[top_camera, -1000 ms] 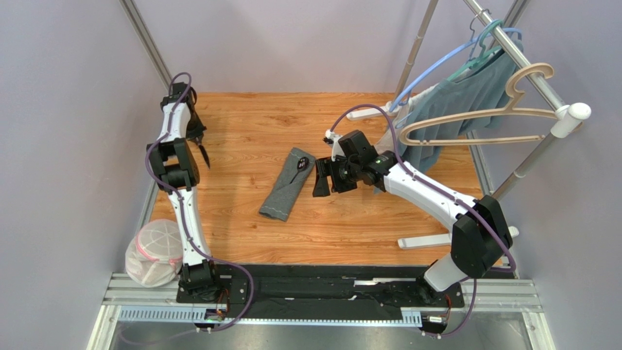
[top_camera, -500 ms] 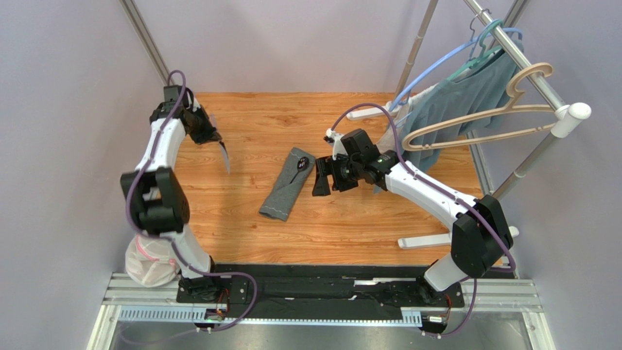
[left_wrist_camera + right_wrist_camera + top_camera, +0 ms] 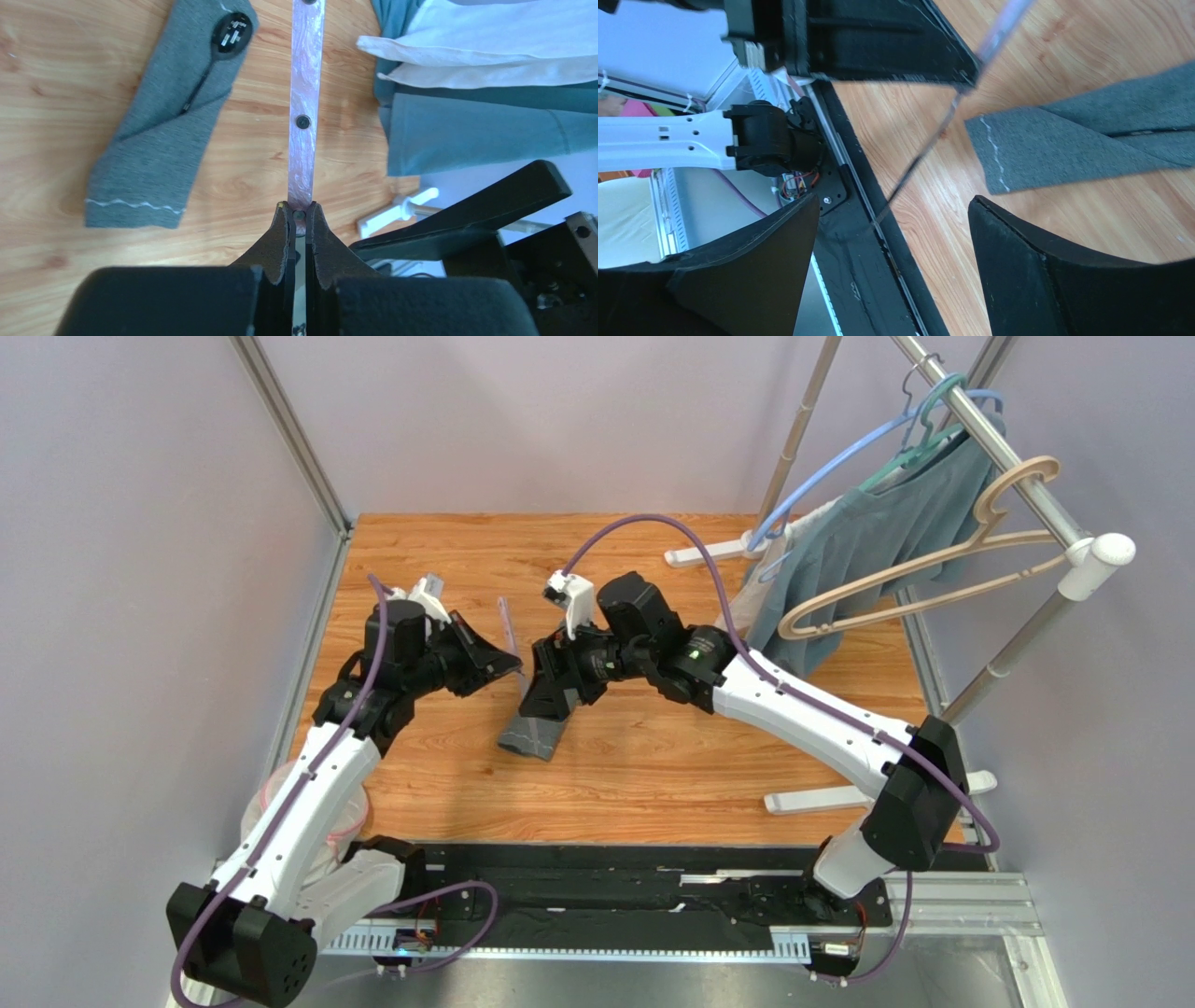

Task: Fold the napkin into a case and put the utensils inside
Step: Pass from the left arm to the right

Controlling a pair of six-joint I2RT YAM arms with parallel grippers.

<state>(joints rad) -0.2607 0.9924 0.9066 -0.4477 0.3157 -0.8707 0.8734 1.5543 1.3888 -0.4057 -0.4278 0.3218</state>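
Observation:
The napkin (image 3: 161, 147) lies on the wooden table as a narrow folded case (image 3: 533, 734), pale stitching at its near end. The black spoon (image 3: 231, 33) rests on its far end, handle tucked into the fold. My left gripper (image 3: 300, 210) is shut on the pink-handled knife (image 3: 307, 105), which sticks out over the table to the right of the case. In the top view the knife (image 3: 508, 622) lies across the left gripper's fingertips. My right gripper (image 3: 551, 682) hovers over the case's far part, open wide (image 3: 894, 203) with nothing between its fingers. It hides the spoon from above.
A teal-grey garment (image 3: 870, 546) hangs with hangers on a rack at the back right. The rack's white foot (image 3: 828, 795) lies on the table's right side. A mesh bag (image 3: 269, 805) sits off the left edge. The black base rail (image 3: 857, 210) runs along the near edge.
My left arm has swung from the far left corner to the middle, carrying the knife. My right gripper has moved left over the case and opened wider.

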